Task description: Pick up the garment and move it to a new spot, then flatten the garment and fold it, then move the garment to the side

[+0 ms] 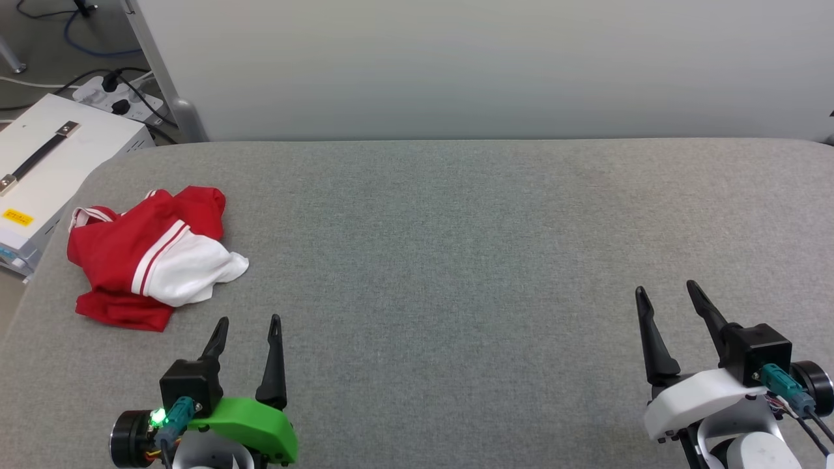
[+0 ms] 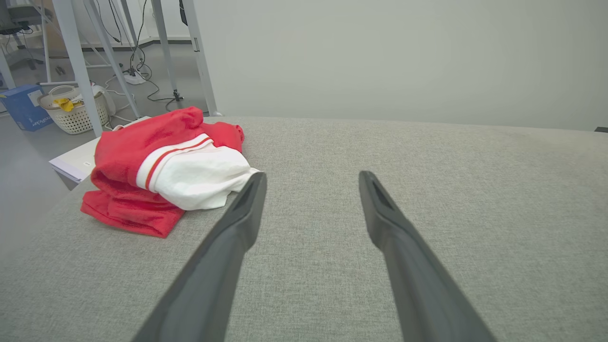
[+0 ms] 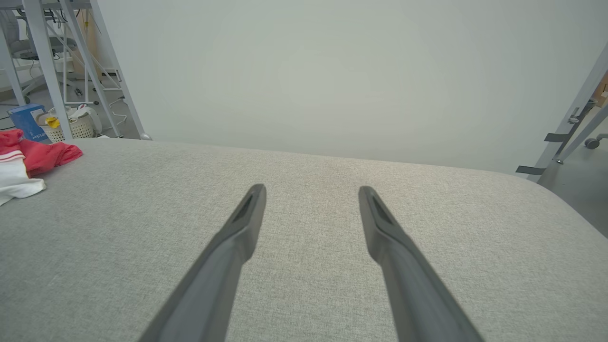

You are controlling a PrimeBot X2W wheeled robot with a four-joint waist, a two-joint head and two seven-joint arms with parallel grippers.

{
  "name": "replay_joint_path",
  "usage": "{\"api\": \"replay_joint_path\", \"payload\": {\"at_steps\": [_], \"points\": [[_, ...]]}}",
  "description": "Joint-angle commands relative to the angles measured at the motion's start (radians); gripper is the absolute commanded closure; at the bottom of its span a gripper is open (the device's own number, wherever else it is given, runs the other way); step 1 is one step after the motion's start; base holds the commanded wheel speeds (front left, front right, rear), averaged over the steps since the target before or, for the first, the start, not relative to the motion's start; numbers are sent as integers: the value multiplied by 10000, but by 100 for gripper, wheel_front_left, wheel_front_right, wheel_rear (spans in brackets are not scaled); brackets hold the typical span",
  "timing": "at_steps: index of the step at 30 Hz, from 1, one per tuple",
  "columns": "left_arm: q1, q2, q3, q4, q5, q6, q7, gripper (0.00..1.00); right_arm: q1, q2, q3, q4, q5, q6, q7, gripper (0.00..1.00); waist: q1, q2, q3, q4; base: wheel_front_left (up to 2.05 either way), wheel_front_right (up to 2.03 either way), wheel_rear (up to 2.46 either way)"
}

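Pickup not yet begun: the red jersey (image 1: 146, 257) lies crumpled at frame left. The left gripper (image 1: 249, 318) and right gripper (image 1: 666, 285) gape empty; the left should reach up-left for it.

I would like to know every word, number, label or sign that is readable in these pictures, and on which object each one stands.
No text can be read with certainty.
Yellow sticker on the white case: dark print, too small to read.
Blue box on the floor: white print, blurred, not readable.
Red and white T-shirt: no word or number shows on its crumpled folds.
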Motion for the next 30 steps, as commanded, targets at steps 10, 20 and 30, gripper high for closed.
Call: {"api": "replay_joint_path", "payload": {"at_steps": [10,20,30], "points": [[-67,-36,0,234,-240,-153,-301,0,-231,-11,51,327,-43,-6,-306,0,0,73,46,9,0,0,0],[-119,-41,-14,401,-364,-253,-508,0,-308,-11,55,544,28,-7,-509,0,0,82,90,102,0,0,0],[-182,-45,74,553,-558,-363,-737,0,-341,-12,459,790,77,-8,-735,0,0,92,130,659,0,0,0]]}}
